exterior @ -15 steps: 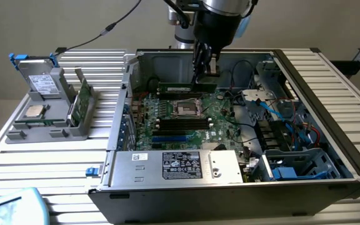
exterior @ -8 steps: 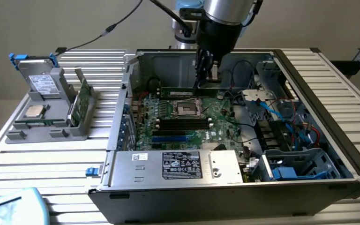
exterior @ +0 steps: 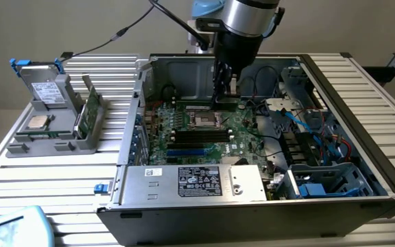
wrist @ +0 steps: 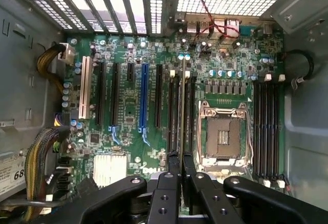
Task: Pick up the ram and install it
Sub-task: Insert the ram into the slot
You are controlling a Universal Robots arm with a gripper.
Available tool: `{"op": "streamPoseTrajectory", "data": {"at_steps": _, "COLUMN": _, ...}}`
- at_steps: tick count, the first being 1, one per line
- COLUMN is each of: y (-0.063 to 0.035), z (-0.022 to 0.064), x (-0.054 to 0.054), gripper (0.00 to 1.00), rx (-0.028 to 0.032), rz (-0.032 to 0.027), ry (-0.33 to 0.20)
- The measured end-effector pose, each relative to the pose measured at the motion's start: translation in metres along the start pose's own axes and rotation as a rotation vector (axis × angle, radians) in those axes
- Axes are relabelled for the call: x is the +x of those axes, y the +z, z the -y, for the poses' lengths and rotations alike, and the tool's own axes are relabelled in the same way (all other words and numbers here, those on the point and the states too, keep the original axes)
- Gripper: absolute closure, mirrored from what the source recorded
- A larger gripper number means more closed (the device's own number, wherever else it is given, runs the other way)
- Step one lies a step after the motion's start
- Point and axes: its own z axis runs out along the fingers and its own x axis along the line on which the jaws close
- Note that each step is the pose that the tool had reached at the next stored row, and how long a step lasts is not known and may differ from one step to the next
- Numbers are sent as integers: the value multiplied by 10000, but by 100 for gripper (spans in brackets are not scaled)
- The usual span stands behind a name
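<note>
The ram (wrist: 181, 111) shows edge-on as a thin pale strip between my black fingertips. My gripper (wrist: 180, 157) is shut on it. The stick lies in line with the long black memory slots (wrist: 172, 112) beside the CPU socket (wrist: 225, 134); I cannot tell whether it touches a slot. In the exterior view my gripper (exterior: 218, 102) reaches straight down into the open computer case (exterior: 362, 128). It is over the motherboard (exterior: 215, 146), on the near side of the CPU socket (exterior: 205, 121).
A grey holder (exterior: 53, 136) on the slatted table at the exterior view's left carries a hard drive (exterior: 47, 92), a CPU chip (exterior: 38, 122) and a wider green board (exterior: 88, 110). Cables, drive bays (exterior: 321, 170) and the power supply (exterior: 197, 182) crowd the case. More black slots (wrist: 267, 126) lie on the socket's other side.
</note>
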Motion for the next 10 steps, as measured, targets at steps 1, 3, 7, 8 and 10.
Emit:
{"op": "streamPoseTrajectory", "data": {"at_steps": 1, "y": 18, "z": 1, "x": 1, "gripper": 87, "rx": 0, "rz": -1, "ry": 2}}
{"op": "streamPoseTrajectory", "data": {"at_steps": 3, "y": 54, "z": 3, "x": 2, "gripper": 87, "rx": 0, "rz": -1, "ry": 2}}
{"op": "streamPoseTrajectory", "data": {"at_steps": 7, "y": 127, "z": 6, "x": 5, "gripper": 87, "rx": 0, "rz": -1, "ry": 7}}
{"op": "streamPoseTrajectory", "data": {"at_steps": 8, "y": 146, "z": 6, "x": 6, "gripper": 87, "rx": 2, "rz": 0, "ry": 8}}
{"op": "streamPoseTrajectory", "data": {"at_steps": 10, "y": 182, "z": 1, "x": 7, "gripper": 87, "rx": 26, "rz": 1, "ry": 21}}
